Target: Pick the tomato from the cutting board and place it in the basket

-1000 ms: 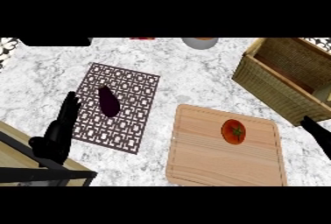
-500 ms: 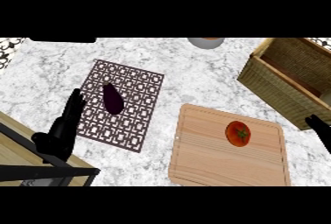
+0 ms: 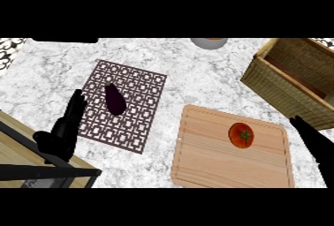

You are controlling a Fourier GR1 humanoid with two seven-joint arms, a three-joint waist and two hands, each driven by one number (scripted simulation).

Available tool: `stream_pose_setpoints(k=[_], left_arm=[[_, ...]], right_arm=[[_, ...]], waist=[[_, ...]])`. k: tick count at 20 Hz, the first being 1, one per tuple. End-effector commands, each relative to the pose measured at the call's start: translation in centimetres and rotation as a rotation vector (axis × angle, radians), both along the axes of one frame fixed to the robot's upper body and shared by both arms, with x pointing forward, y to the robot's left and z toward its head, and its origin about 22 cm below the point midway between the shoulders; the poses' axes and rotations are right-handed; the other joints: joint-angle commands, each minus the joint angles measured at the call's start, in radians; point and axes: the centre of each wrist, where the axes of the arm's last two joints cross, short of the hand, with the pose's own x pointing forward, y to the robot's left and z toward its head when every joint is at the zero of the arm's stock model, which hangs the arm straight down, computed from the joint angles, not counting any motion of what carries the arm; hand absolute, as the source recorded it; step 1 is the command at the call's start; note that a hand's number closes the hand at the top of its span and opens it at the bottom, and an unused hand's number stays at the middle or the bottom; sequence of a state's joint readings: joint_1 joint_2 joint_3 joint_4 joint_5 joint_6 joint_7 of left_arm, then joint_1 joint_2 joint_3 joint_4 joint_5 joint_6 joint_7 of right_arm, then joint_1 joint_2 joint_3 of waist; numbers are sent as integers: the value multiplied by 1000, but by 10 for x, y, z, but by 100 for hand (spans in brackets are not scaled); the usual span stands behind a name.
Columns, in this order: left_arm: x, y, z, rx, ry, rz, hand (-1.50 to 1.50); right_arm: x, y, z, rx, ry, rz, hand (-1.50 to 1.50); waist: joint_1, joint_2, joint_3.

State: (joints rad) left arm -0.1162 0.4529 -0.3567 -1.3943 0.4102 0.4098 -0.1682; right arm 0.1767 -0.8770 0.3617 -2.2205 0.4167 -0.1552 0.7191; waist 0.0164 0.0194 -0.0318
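Head view, looking steeply down on the marbled surface [image 3: 195,84]. The tomato [image 3: 241,134] sits on the board [image 3: 215,163], toward its upper right part, green stem up, nothing touching it. The board lies at about five o'clock from the middle of the view. The basket [image 3: 287,84] is up at two o'clock, open side up, its near corner close to the board's far right corner but apart from it.

The right robot hand [image 3: 312,137] comes in at four o'clock, just off the board's right edge, fingers straight and pointing up toward the basket, holding nothing. It is beside the tomato, not on it.

Over at nine o'clock the left robot hand [image 3: 65,128] rests with fingers straight and up, empty, at the left edge of a patterned mat [image 3: 130,88]. On that mat lies a dark eggplant [image 3: 115,99], just right of the left fingertips.

At twelve o'clock, a grey round thing [image 3: 209,42] is cut by the view's top. A wooden, dark-framed piece [image 3: 26,163] fills the seven o'clock corner.
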Motion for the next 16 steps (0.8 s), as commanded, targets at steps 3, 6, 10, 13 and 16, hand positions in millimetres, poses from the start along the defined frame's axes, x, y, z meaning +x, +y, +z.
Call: stream_pose_setpoints(k=[3,6,10,13,16], left_arm=[[1,-30,21,-118,-109,-38,0],[-3,-37,19,-118,-110,-36,0],[0,-22,27,-120,-116,-29,0],[-5,-29,25,-122,-122,-45,0],[7,-30,35,-120,-112,-50,0]], right_arm=[[6,20,-26,14,-16,33,-150],[17,16,-23,19,-22,23,-150],[23,15,-43,-12,-36,-11,-150],[32,29,-51,-11,-31,-25,-150],[33,33,-48,-12,-45,-4,-150]], waist=[[4,-21,32],[2,-22,32],[2,-22,33],[13,-22,32],[1,-22,32]])
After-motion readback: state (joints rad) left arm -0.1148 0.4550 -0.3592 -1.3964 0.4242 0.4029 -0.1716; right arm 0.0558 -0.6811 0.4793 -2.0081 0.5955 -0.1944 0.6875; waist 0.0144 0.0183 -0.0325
